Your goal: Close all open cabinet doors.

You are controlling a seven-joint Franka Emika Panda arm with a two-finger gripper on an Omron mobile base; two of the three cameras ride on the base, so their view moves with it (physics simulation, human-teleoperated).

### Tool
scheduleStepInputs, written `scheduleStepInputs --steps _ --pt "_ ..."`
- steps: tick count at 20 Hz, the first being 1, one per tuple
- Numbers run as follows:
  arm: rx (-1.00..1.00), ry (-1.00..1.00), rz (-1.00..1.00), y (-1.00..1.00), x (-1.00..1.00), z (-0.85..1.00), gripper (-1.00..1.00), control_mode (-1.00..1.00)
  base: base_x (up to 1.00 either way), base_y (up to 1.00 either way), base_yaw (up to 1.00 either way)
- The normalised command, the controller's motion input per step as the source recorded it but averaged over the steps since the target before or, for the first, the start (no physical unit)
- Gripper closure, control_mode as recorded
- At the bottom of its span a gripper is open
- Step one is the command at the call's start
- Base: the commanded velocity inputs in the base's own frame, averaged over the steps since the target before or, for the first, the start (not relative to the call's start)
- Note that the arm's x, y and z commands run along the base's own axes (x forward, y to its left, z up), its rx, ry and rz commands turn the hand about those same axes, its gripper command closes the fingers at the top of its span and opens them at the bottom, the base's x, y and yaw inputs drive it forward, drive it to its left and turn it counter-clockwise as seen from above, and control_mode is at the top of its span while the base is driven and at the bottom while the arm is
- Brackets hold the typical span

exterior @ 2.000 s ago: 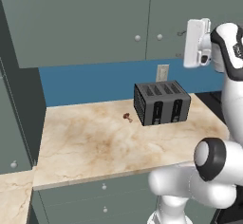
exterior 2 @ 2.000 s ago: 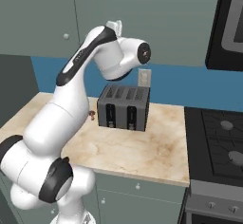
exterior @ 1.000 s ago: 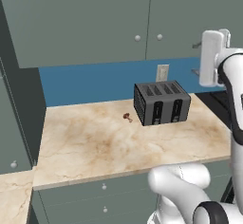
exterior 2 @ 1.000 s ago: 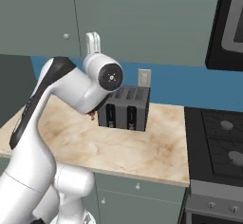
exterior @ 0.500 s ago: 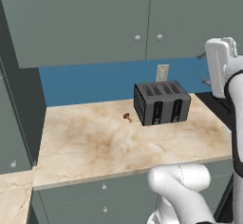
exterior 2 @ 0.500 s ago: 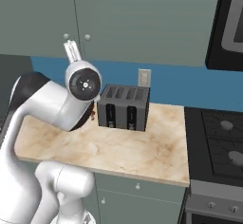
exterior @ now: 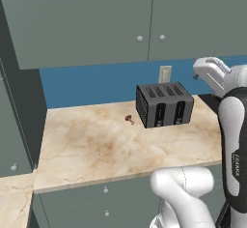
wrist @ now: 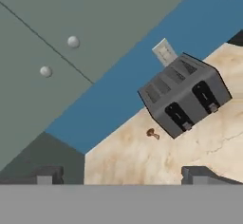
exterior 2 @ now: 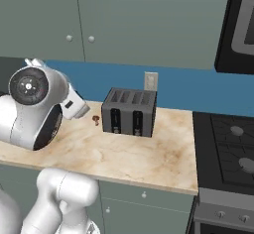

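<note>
Cabinet doors [exterior: 79,21] run along the wall above the surface [exterior: 96,140], two grey-green panels meeting at a seam with their silver knobs [exterior: 140,38] side by side at the lower corners. In both base views these two lie flush with the cabinet face, so they look shut.

Hand [wrist: 123,173] seen from its own camera: two dark fingertips [wrist: 47,174] set well apart, nothing between them, so it is wide open and carrying nothing. It is rolled, so the scene sits tilted, looking across at the doors and the black toaster [wrist: 185,95] from some way off.

Toaster stands on the surface against the blue backsplash [exterior: 87,84], below a wall outlet [exterior: 165,73], probably its plug-in spot. A small brown object [exterior: 129,119] lies just beside it; too small to identify.

Judgement: no door here needs pushing; any open one would lie elsewhere.
</note>
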Motion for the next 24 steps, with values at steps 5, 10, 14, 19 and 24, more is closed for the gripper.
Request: scheduleStepInputs --steps 5,10,14,19,24 --pt "-0.5 0.01 0.23 0.33 -0.47 -0.09 -1.0 -1.0 0.0 0.0 0.0" --pt "-0.37 0.02 0.21 0.31 -0.44 -0.08 -1.0 -1.0 0.0 0.0 0.0" --pt "-0.32 0.0 0.23 0.26 -0.44 -0.07 -1.0 -1.0 0.0 0.0 0.0" --pt "-0.19 0.03 0.17 0.17 -0.3 -0.11 -1.0 -1.0 0.0 0.0 0.0" --pt "0.0 0.0 0.02 0.0 -0.03 -0.01 -1.0 -1.0 0.0 0.0 0.0"
